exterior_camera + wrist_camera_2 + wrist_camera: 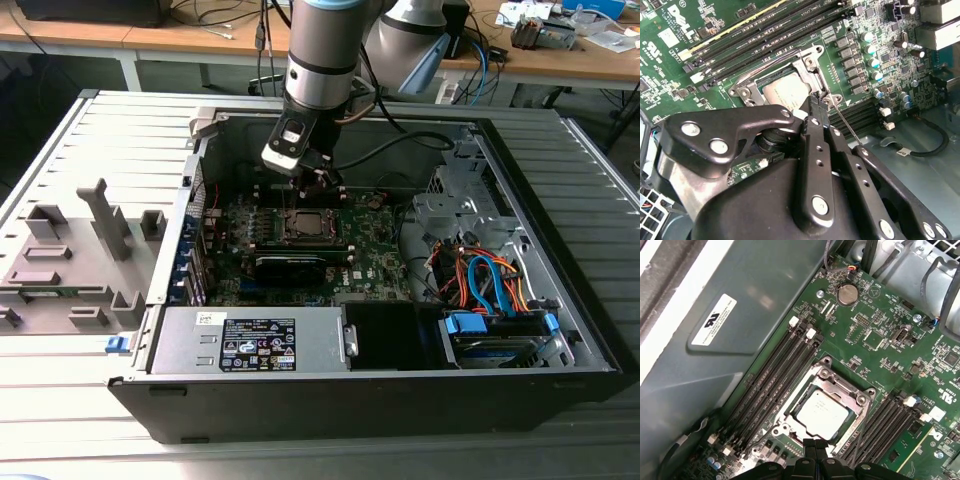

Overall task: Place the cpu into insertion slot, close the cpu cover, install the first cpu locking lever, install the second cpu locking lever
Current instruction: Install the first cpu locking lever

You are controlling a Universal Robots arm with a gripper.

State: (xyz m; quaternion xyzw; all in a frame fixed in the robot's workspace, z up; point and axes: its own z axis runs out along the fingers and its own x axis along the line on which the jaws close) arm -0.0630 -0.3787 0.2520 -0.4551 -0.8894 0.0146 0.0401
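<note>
**Exterior view.** The arm is reaching down into an open computer case [300,405] that is lying on a grey slatted worktop [90,130]. The end effector [323,186] is hanging just over the socket [282,222] on the green motherboard [375,262], at about 12 o'clock from the socket's centre. A long black card [300,266] is lying at 6 o'clock from the socket, with a grey power supply [250,340] beyond it on the same line. A bundle of blue and orange cables [485,280] is sitting at about 4 o'clock.

**Both wrist views.** The end effector [816,100] [815,444] is holding its two fingers pressed together, with no gap showing between the fingertips [809,444] and nothing visibly clamped between them. The tips are sitting at the socket's [790,416] edge, just beside a thin wire lever [847,127] that is running away from the socket across the neighbouring memory slots [775,377]. Whether the tips are touching the lever cannot be told.

**Task parts.** The chip [820,412] [785,92] is lying flat inside the socket with its silver top facing up. The cover [839,389] [812,80] is lying down around it, framing the chip through its central window.
</note>
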